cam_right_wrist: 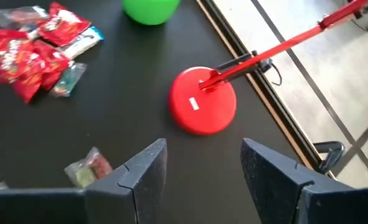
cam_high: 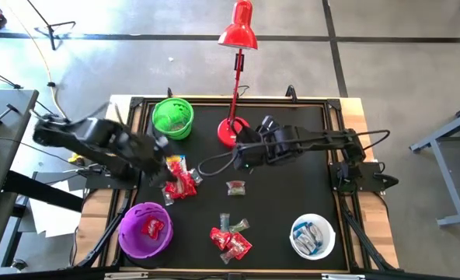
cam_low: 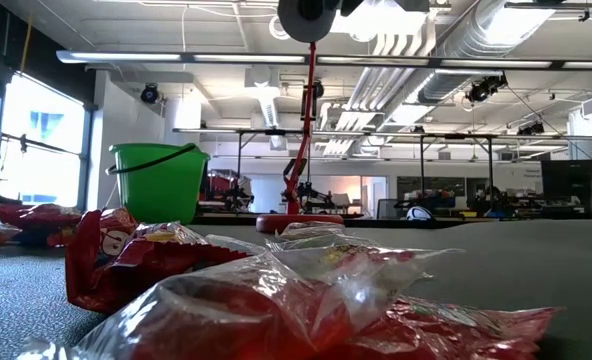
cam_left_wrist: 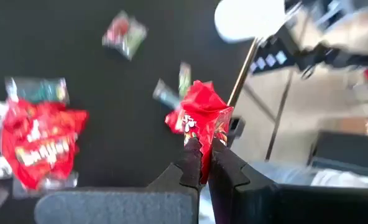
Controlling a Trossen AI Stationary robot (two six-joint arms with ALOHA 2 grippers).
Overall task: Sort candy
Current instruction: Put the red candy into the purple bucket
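Left wrist view: the left gripper (cam_left_wrist: pixel 204 163) is clamped tight on a red candy (cam_left_wrist: pixel 199 118) above the dark tabletop (cam_left_wrist: pixel 109 93), more candy lying at its ten o'clock. Farther off, the right gripper (cam_right_wrist: pixel 202 163) hangs wide open, empty, near the lamp base (cam_right_wrist: pixel 202 101).

Two dark, near-black arms built of slim jointed segments. Left arm (cam_high: pixel 98 144) bulky at the joints. Right arm (cam_high: pixel 308 144) trailed by a thin black cable looping off its side, mounted on a black base near the table's right edge. Left gripper (cam_left_wrist: pixel 202 165): two matte black tapered fingers with angular faceted bodies. Right gripper (cam_right_wrist: pixel 202 165): two broad, flat, dark grey fingers with bevelled edges.
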